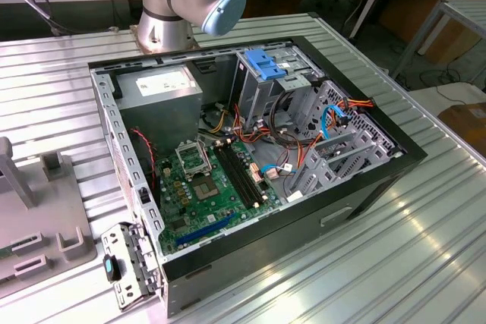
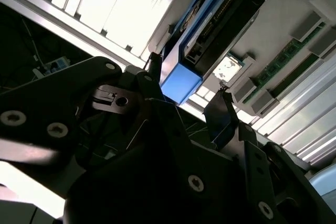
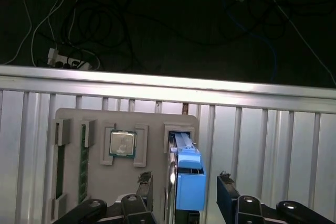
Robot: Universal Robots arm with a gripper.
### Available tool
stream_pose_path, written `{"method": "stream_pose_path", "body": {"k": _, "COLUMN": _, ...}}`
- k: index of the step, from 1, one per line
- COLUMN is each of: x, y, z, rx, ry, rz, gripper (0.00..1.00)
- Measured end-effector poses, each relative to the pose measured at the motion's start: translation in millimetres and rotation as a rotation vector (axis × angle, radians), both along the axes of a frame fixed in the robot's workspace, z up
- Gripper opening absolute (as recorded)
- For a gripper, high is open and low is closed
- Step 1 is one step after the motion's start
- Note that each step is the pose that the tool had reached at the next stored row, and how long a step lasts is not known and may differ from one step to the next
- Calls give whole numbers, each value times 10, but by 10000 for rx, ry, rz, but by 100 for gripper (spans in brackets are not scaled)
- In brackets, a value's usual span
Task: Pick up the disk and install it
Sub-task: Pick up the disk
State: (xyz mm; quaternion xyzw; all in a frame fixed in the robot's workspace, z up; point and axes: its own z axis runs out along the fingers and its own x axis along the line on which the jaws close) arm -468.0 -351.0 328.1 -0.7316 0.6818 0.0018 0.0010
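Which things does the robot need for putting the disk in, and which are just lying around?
Needed: disk, standing in the grey holder; gripper, open, a finger on each side of it; computer case.
Lying about: processor chip, memory sticks, floor cables.

1. The silver metal robot arm (image 1: 163,5) rises from its round base (image 1: 156,36) at the top of the exterior view. Its shoulder joint carries a pale blue round cap (image 1: 226,9) that faces the exterior view's right.
2. The black two-finger gripper (image 3: 185,191) (image 2: 188,80) appears in both wrist views, with dark linkage plates (image 2: 157,171) studded with silver screws behind it.
3. Its flat black fingers (image 3: 227,192) (image 2: 220,116) stand well apart, the jaws wide and clamping nothing.
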Motion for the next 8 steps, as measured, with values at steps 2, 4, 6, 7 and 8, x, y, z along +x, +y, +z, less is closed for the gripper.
{"method": "stream_pose_path", "body": {"k": 2, "x": 17, "y": 0, "z": -8, "rx": 1, "ry": -2, "rz": 0, "gripper": 60}}
{"method": "stream_pose_path", "body": {"k": 4, "x": 18, "y": 0, "z": -7, "rx": 1, "ry": 0, "rz": -1, "gripper": 60}}
{"method": "stream_pose_path", "body": {"k": 6, "x": 27, "y": 0, "z": -6, "rx": 0, "ry": 1, "rz": 1, "gripper": 60}}
{"method": "stream_pose_path", "body": {"k": 7, "x": 36, "y": 0, "z": -6, "rx": 0, "ry": 1, "rz": 1, "gripper": 60}}
{"method": "stream_pose_path", "body": {"k": 8, "x": 37, "y": 0, "z": -7, "rx": 1, "ry": 0, "rz": 0, "gripper": 60}}
